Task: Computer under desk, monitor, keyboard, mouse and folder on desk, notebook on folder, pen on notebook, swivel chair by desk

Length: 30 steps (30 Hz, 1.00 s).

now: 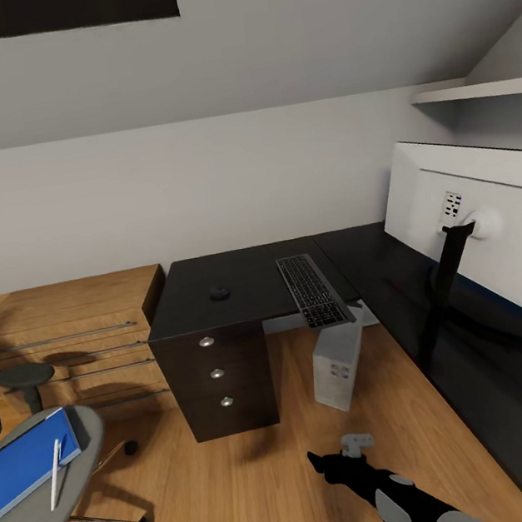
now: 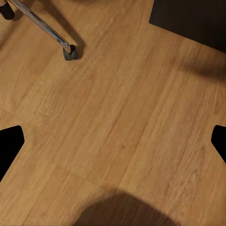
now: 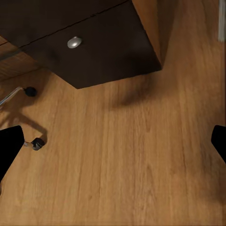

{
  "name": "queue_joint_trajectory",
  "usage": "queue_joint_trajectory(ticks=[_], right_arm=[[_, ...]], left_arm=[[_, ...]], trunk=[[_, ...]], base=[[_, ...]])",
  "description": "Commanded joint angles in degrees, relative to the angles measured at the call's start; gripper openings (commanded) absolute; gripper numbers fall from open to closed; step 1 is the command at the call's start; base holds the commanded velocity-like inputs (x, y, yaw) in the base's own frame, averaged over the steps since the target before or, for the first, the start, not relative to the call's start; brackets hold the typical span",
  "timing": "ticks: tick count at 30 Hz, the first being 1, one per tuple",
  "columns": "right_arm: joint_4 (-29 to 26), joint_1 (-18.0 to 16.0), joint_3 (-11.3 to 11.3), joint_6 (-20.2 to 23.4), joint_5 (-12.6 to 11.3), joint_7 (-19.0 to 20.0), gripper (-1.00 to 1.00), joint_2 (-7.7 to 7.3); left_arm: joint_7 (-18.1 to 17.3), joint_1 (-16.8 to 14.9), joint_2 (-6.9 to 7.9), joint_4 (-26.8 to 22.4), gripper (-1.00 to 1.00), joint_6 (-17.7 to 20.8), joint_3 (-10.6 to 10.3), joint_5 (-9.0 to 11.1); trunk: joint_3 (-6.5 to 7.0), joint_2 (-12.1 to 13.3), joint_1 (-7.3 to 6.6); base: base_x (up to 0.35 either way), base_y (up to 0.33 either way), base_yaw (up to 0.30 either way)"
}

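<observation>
Flat bright blue folder [image 1: 27,460], thin white pen [image 1: 55,473] on top, sits on grey swivel chair [image 1: 47,505] at 8 o'clock: stiff, light, slippery, so pinch an overhanging edge; both grippers spread wide, empty.

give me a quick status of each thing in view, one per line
keyboard: on desk, near end overhanging the edge
mouse: on desk, apart from keyboard
monitor: upright on desk
computer: standing on floor under desk
folder: flat on swivel chair
pen: lying on folder
drawers: closed
left gripper: open, empty
right gripper: open, empty
</observation>
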Motion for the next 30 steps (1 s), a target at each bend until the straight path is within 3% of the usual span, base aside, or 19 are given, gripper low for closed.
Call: queue_joint_trajectory(ticks=[1,3,8,12,14,28,30], right_arm=[[0.1,0.0,0.5,-0.2,-1.4,0.1,1.0,-0.2],[0.1,0.0,0.5,-0.2,-3.2,0.2,1.0,-0.43],[0.2,0.0,0.5,-0.3,-3.8,0.0,1.0,-0.56],[0.2,0.0,0.5,-0.2,-3.7,-0.3,1.0,-0.5],[0.2,0.0,0.5,-0.3,-3.9,-2.5,1.0,-0.39],[0.2,0.0,0.5,-0.5,-3.9,-2.6,1.0,-0.14],[0.2,0.0,0.5,-0.7,-3.9,-2.7,1.0,-0.07]], left_arm=[[0.4,-0.1,0.09,0.0,1.0,-0.4,-0.5,0.6],[0.3,-0.1,0.09,0.0,1.0,-0.4,-0.4,0.6],[0.4,-0.1,0.1,0.0,1.0,-0.4,-0.4,0.5],[0.3,-0.1,0.09,0.0,1.0,-0.4,-0.4,0.4],[0.3,-0.1,0.09,0.0,1.0,-0.3,-0.5,0.5],[0.2,-0.1,0.09,0.0,1.0,-0.3,-0.5,0.7],[0.1,-0.1,0.25,-0.1,1.0,1.5,-0.5,0.5]], trunk=[[-0.05,0.0,0.0],[-0.05,0.0,0.0],[-0.05,0.0,0.0],[0.67,1.6,-0.88],[1.03,2.4,-1.32],[3.54,8.0,-4.4],[3.91,8.8,-4.84]], base=[[0.0,0.0,0.0],[0.0,0.0,0.0],[-0.008,0.0,0.0],[-0.005,0.0,0.0],[-0.001,0.0,0.0],[0.0,0.0,0.003],[0.0,0.0,0.252]])
